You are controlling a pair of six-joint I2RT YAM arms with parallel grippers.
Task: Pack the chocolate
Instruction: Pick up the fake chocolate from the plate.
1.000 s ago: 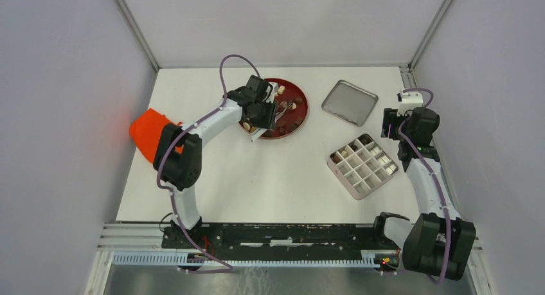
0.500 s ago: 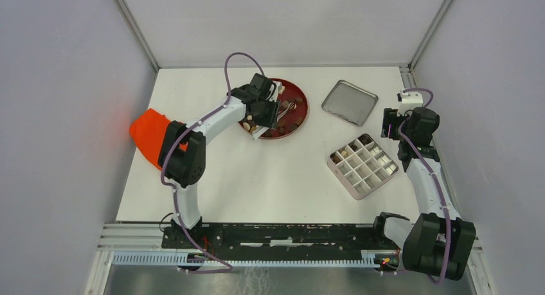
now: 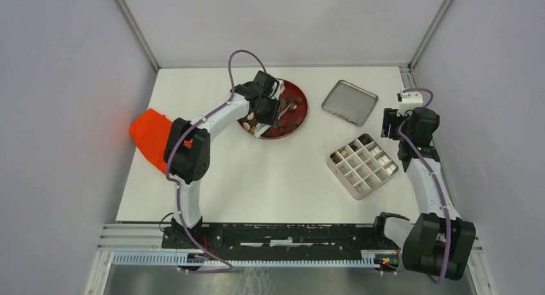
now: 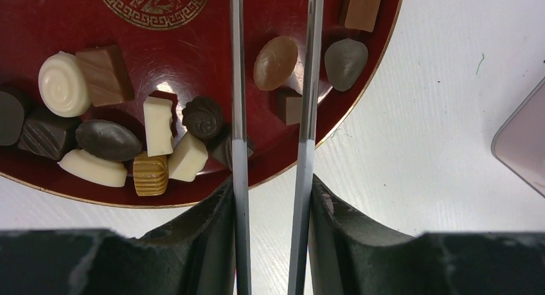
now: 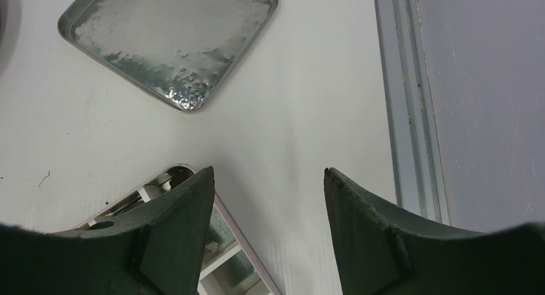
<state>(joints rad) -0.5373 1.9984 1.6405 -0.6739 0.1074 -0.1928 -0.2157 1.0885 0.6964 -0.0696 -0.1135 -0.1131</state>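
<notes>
- Your left gripper is clamped on the metal tweezers. Each finger presses one steel arm from outside, and a narrow gap remains between the two arms.
- The tweezers reach out over the red plate. Their tips lie beyond the top of the left wrist view, so you cannot tell whether they pinch anything.
- Most of the chocolate lies loose on that plate, with dark, caramel and white pieces clustered to the left of the tweezers in the wrist view.
- A tan oval piece and a small brown square sit between the two steel arms.
- A few more pieces sit in the compartment box, in the cells along its far-left edge.
- Your right gripper is spread wide with nothing between its fingers. It hangs above the white table over the far corner of the box.
- The silver tray lies flat just beyond that corner, apart from the box.
- An orange object rests at the table's left edge, beside your left arm's elbow.
</notes>
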